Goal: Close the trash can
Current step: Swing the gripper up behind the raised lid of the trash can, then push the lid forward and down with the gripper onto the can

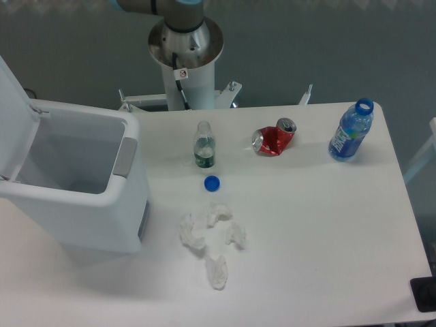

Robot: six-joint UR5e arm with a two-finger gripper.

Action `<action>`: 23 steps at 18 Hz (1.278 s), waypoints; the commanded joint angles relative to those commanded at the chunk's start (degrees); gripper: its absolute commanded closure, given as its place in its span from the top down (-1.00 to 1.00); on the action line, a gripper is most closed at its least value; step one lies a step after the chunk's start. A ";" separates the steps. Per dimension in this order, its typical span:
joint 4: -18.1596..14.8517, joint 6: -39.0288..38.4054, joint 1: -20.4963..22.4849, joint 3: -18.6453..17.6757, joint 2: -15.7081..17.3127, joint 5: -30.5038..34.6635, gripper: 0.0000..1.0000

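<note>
A big white surface (327, 245) is filling most of the room in front of me. Behind it, a plain grey floor (327, 48) is lying in soft, even light.

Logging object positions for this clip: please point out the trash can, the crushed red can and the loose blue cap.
trash can (95, 218), fixed camera, on its white front wall.
crushed red can (274, 139), fixed camera, on its dented red body.
loose blue cap (212, 182), fixed camera, on its centre.
</note>
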 joint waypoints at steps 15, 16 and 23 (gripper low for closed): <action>-0.26 0.44 4.83 0.09 0.88 0.00 -0.95; -0.35 0.44 5.27 0.00 0.97 0.00 -0.95; -0.18 0.79 8.96 -2.54 0.53 -0.17 -0.95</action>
